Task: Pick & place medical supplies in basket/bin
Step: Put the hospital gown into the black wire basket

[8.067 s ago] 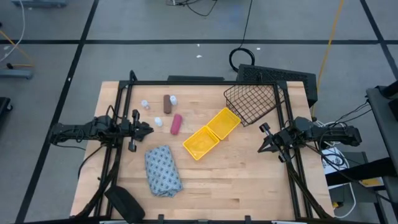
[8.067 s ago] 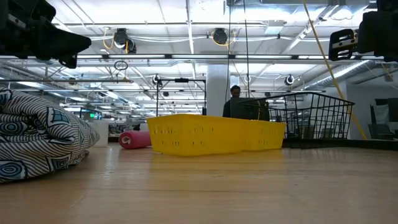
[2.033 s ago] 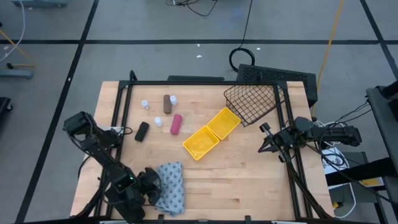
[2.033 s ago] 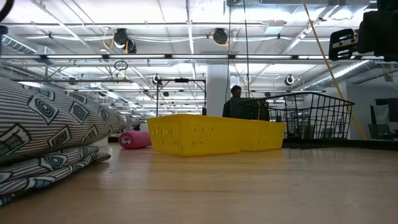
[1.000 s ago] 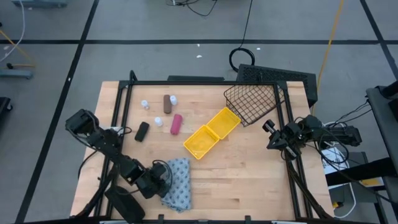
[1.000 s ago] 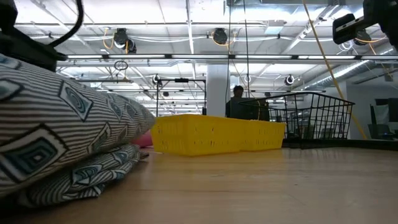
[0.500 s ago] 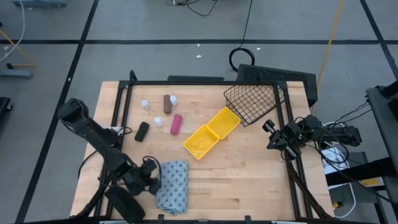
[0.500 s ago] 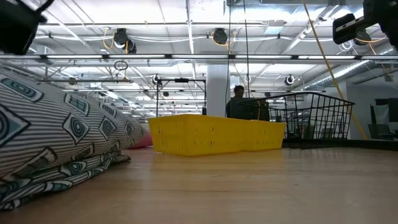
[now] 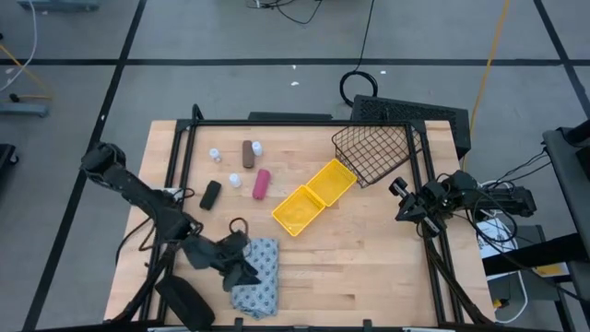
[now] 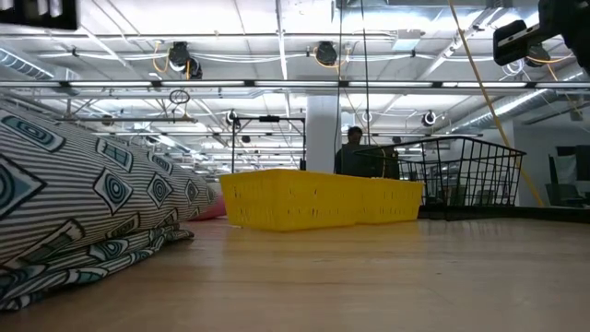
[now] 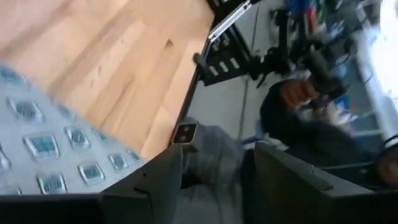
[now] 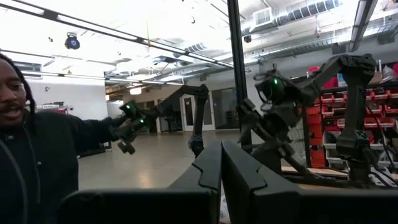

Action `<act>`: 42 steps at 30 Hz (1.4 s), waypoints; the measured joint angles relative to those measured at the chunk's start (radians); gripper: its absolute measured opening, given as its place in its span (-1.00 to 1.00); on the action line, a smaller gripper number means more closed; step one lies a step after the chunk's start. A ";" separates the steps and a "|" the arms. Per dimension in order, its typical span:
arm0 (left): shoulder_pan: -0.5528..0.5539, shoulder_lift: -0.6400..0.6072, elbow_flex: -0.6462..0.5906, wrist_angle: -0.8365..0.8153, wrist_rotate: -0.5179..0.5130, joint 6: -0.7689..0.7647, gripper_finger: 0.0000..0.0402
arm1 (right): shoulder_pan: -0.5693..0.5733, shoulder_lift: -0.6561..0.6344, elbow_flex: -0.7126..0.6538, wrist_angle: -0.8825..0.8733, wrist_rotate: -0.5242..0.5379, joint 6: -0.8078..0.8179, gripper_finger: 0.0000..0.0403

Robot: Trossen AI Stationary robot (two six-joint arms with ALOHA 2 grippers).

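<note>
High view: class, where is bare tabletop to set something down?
Free: the wood between the yellow bin and the table's near edge, right of the cloth bundle. Crowded: the far-left corner around the pink cylinder.

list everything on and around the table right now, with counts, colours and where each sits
cloth bundle: 1, grey-blue patterned, near-left of table
white bottles: 3, far-left
brown cylinder: 1, far-left, by the bottles
pink cylinder: 1, below the brown one
black item: 1, left of pink cylinder
yellow bin: 1, two compartments, centre
wire basket: 1, black, far-right
flat box: 1, black, behind basket
person: 1, dark top, beyond the table
left tool: open, over the bundle
right tool: shut, right edge
</note>
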 joint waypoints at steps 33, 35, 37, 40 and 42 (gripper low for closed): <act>-0.106 0.909 1.208 -1.256 -0.058 0.109 0.04 | 0.000 0.000 0.000 -0.030 0.003 -0.053 -1.00; -0.121 0.930 1.209 -1.278 -0.054 0.079 0.04 | 0.000 0.000 0.000 -0.037 0.004 -0.053 -1.00; -0.136 0.953 1.210 -1.282 -0.057 0.076 0.04 | 0.000 0.000 0.000 -0.041 0.004 -0.053 -1.00; -0.152 0.987 1.210 -1.281 -0.051 0.095 0.04 | 0.000 0.000 0.000 -0.042 0.004 -0.053 -1.00; -0.157 1.008 1.210 -1.277 -0.020 0.109 0.04 | 0.000 0.000 0.000 -0.042 0.004 -0.057 -1.00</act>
